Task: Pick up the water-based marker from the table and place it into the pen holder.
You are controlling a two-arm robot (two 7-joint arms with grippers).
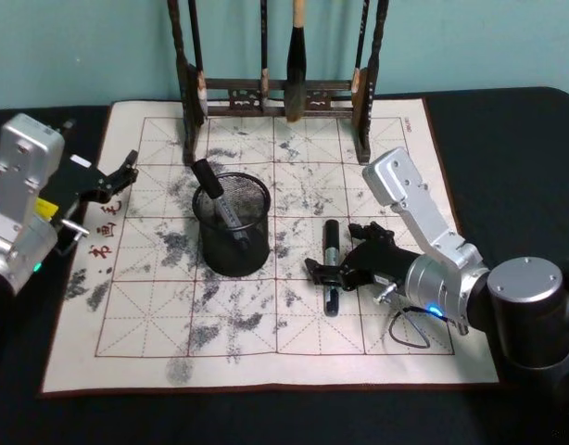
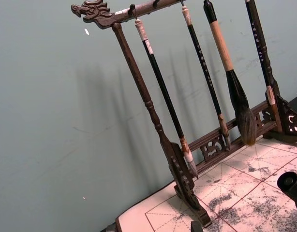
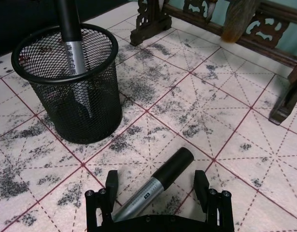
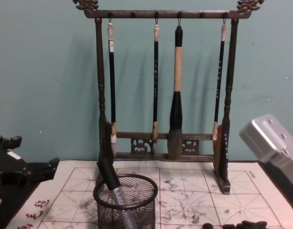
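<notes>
A water-based marker [image 1: 332, 237] with a black cap and silver barrel lies on the ink-stained practice mat, right of the pen holder [image 1: 234, 232]. My right gripper [image 1: 333, 265] is low over it and open. In the right wrist view the marker [image 3: 160, 178] lies slanted between the two fingertips [image 3: 111, 181], which stand apart from it. The pen holder [image 3: 71, 92] is a round black mesh cup, and another marker [image 1: 213, 191] leans inside it. My left gripper [image 1: 120, 174] is parked open at the mat's left edge.
A tall dark wooden brush rack [image 1: 275, 93] with several hanging brushes stands at the back of the mat [image 1: 127, 306], behind the holder. The mat lies on a black table [image 1: 507, 139], with a teal wall behind it. The rack's right foot [image 3: 284, 104] is near the marker.
</notes>
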